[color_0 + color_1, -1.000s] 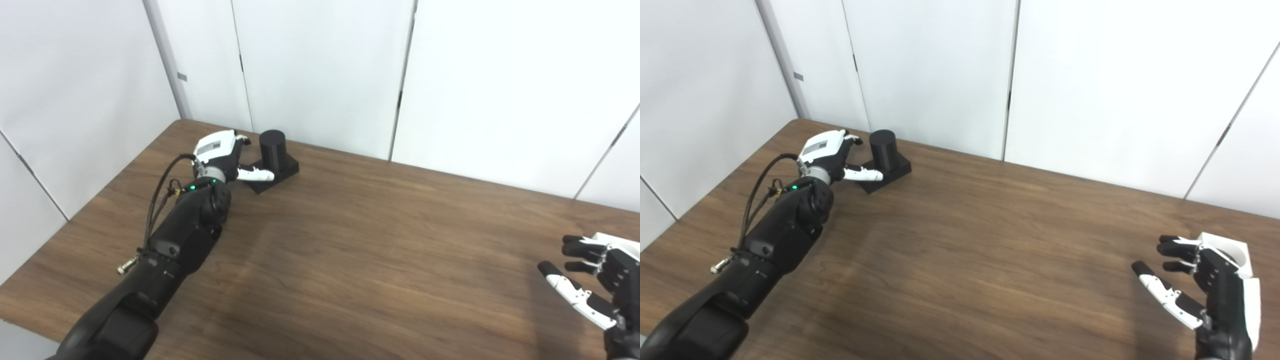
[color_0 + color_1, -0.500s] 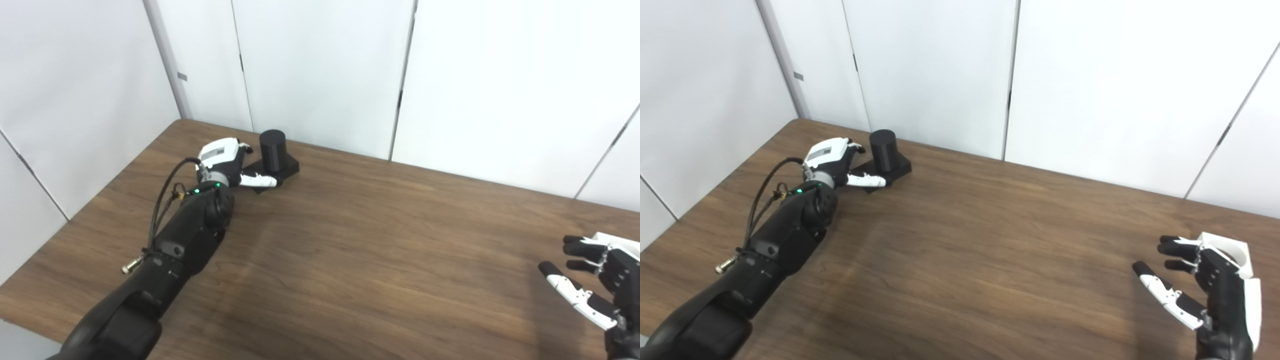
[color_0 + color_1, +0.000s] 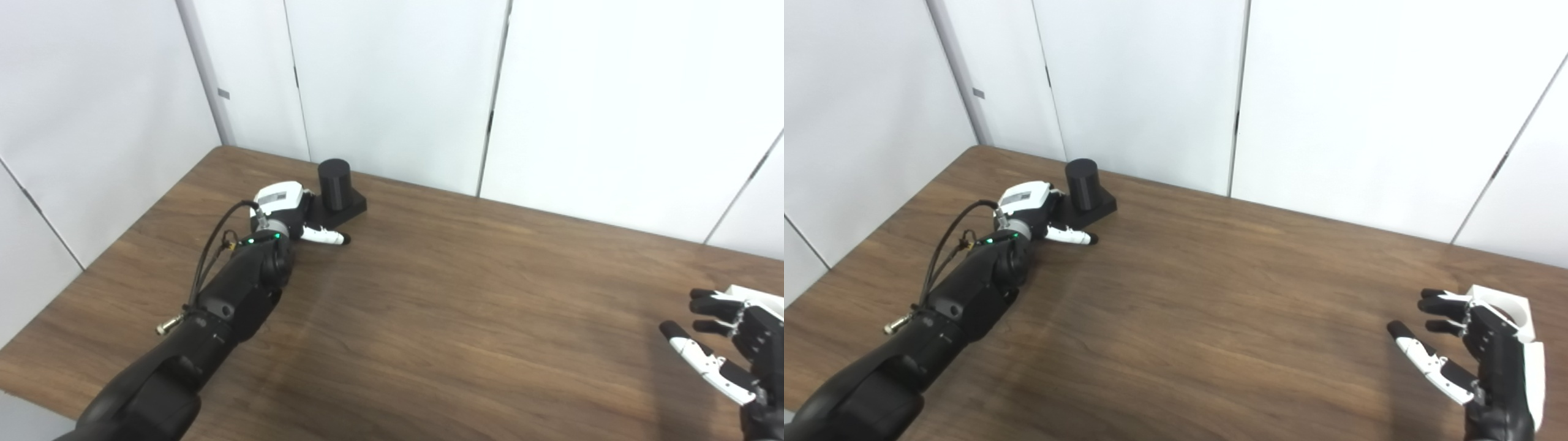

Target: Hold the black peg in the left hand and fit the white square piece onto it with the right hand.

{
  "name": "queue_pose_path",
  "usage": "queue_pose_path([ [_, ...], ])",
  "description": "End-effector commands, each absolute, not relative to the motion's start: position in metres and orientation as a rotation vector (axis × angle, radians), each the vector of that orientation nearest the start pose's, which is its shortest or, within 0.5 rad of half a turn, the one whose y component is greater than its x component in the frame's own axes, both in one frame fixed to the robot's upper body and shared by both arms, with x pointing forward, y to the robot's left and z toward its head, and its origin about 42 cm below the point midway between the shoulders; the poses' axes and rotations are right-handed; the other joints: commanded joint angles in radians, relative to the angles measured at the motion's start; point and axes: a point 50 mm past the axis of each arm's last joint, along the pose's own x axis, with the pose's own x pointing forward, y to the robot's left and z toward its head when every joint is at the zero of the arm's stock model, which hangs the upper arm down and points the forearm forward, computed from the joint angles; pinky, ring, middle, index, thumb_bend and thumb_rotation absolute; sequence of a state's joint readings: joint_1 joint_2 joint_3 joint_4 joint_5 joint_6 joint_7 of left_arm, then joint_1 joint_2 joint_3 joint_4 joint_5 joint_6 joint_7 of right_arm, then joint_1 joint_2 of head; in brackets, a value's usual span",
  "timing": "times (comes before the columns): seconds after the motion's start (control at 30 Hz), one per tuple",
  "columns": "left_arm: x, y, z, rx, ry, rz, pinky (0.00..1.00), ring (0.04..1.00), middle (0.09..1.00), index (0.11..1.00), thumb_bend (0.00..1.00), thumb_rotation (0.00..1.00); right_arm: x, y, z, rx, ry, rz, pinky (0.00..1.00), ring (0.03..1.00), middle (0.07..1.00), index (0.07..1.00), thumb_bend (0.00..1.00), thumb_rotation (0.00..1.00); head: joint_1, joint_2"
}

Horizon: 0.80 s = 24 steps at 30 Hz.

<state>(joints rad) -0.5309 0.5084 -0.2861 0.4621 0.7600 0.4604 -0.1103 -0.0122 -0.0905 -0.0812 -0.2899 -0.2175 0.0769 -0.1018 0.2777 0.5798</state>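
The black peg (image 3: 1082,177) stands on its flat black base in the upper left, near the white wall (image 3: 1151,73). The left hand (image 3: 1032,208) sits just beside it, thumb sticking out, holding nothing. At the lower right, the right hand (image 3: 1488,355) is in front of the white square piece (image 3: 1510,306). The brown table (image 3: 1213,294) lies bare between them.

I can read no text, number or brand anywhere from my station; the back of the left hand (image 3: 279,199) carries a small grey label on its white cover, but its print is too small and blurred to make out; the black peg (image 3: 335,177), the white square piece (image 3: 1507,309) and the right hand (image 3: 1482,355) show no legible marking.
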Motion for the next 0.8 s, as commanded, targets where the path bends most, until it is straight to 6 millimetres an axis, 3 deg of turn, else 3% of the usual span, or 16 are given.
queue_pose_path([
  [0.0, 0.457, 0.362, 0.198, 1.404, 0.312, 0.166, 0.99, 1.000, 0.988, 0.842, 0.91, 0.53, 0.279, -0.261, 0.197, -0.294, -0.317, -0.221, 0.54, 0.633, 0.657, 0.491, 0.49, 0.12, 0.001, 0.001],
  [0.47, 0.459, 0.375, 0.202, 1.460, 0.354, 0.151, 1.00, 1.000, 0.957, 0.786, 0.83, 0.48, 0.277, -0.264, 0.198, -0.297, -0.312, -0.222, 0.53, 0.627, 0.659, 0.491, 0.49, 0.12, 0.008, 0.013],
  [0.77, 0.458, 0.390, 0.211, 1.456, 0.348, 0.140, 0.99, 0.975, 0.911, 0.723, 0.76, 0.38, 0.278, -0.264, 0.197, -0.288, -0.318, -0.222, 0.55, 0.633, 0.660, 0.491, 0.49, 0.12, 0.010, 0.020],
])
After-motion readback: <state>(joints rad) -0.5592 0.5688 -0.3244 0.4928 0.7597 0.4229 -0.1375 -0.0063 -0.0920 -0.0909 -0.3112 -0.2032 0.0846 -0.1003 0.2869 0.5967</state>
